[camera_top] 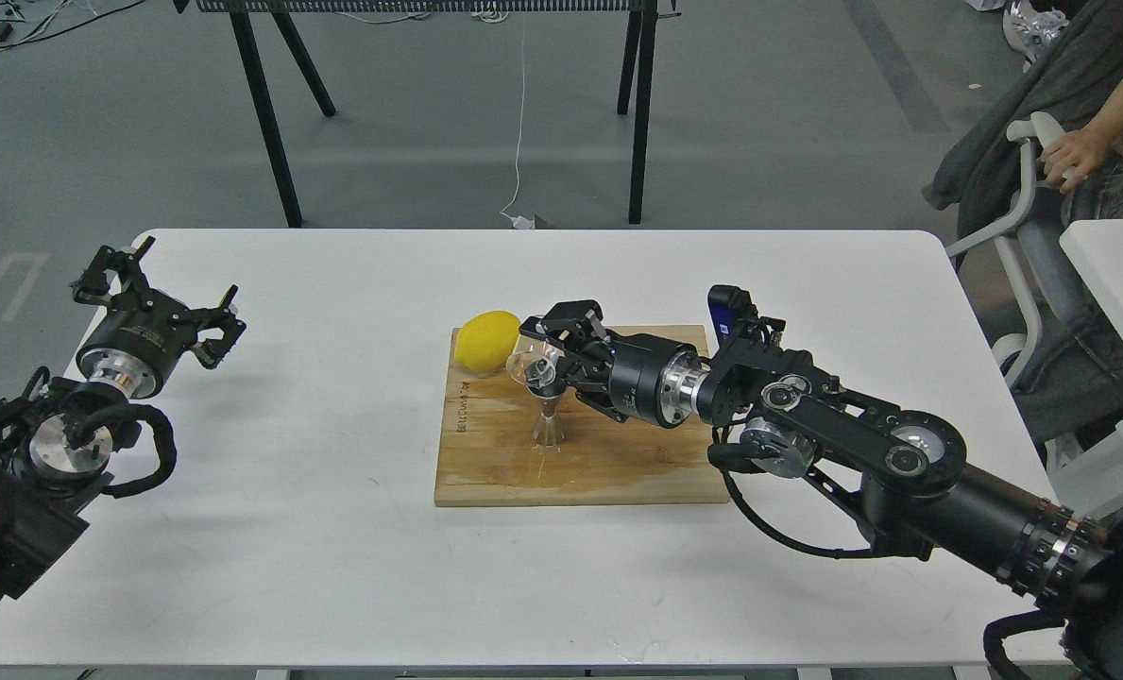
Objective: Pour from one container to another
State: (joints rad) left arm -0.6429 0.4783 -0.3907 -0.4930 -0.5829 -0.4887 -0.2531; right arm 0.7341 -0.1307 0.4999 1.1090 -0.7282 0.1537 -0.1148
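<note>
The clear glass cup (528, 360) is tipped on its side with its rim toward the left, held just above the top of the steel jigger (549, 416). My right gripper (544, 351) is shut on the cup, reaching in from the right over the wooden board (618, 467). The jigger stands upright on the board, its upper cone partly hidden by the cup and fingers. Far off at the table's left edge, my left gripper (157, 286) hovers open and holds nothing.
A yellow lemon (484, 340) lies on the board's back left corner, behind and below the tilted cup. A small wet patch shows on the board by the jigger's foot. A seated person and chair are at the right of the table.
</note>
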